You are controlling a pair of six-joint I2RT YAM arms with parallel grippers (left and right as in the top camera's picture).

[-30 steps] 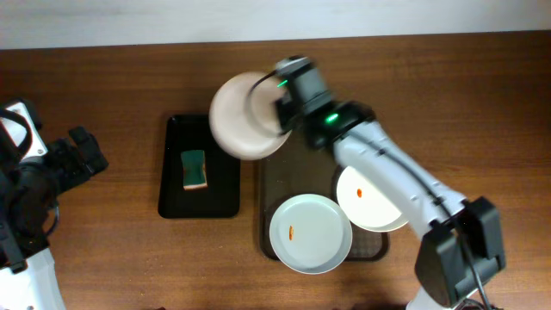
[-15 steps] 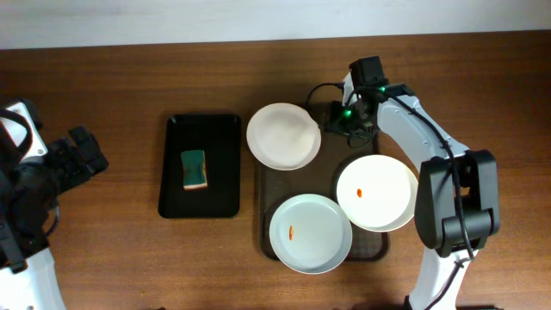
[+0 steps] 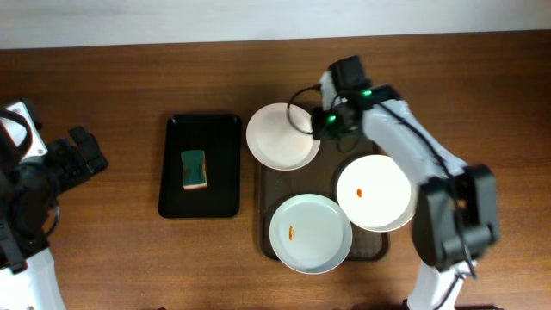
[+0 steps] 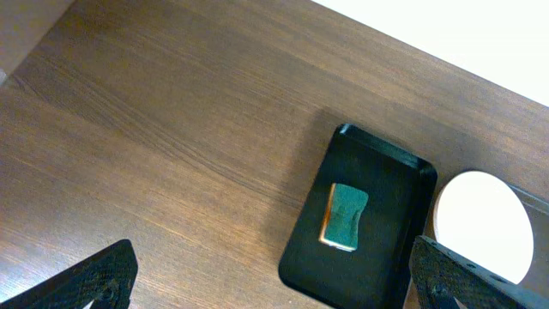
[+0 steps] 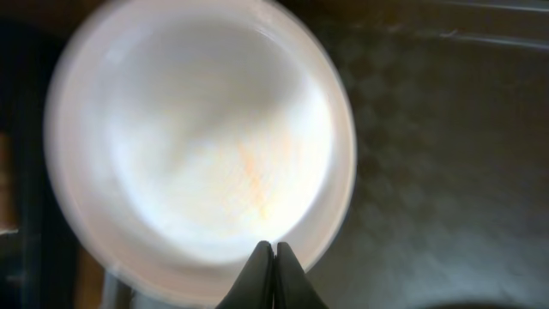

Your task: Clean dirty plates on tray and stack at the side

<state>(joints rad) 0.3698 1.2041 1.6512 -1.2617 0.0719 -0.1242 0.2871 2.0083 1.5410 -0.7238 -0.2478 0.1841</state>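
Observation:
Three white plates show in the overhead view. One (image 3: 282, 136) lies over the upper left corner of the dark brown tray (image 3: 327, 175) and overhangs it; the right wrist view (image 5: 202, 137) shows a faint orange smear on it. Two plates with orange-red smears lie on the tray, at front centre (image 3: 310, 232) and at the right (image 3: 376, 192). My right gripper (image 3: 320, 125) is shut and empty, its tips (image 5: 273, 251) above that first plate's right rim. My left gripper (image 3: 82, 157) is open and empty at the far left, its fingers (image 4: 274, 287) spread wide.
A smaller black tray (image 3: 219, 185) left of the brown tray holds a green and yellow sponge (image 3: 195, 170). The left wrist view shows both, tray (image 4: 382, 262) and sponge (image 4: 345, 216), plus the plate's edge (image 4: 480, 225). Wooden table all round.
One second ago my right gripper held the plate up. The plate now lies on the tray's upper left corner. The gripper let go, drew right, then came back to the plate's rim.

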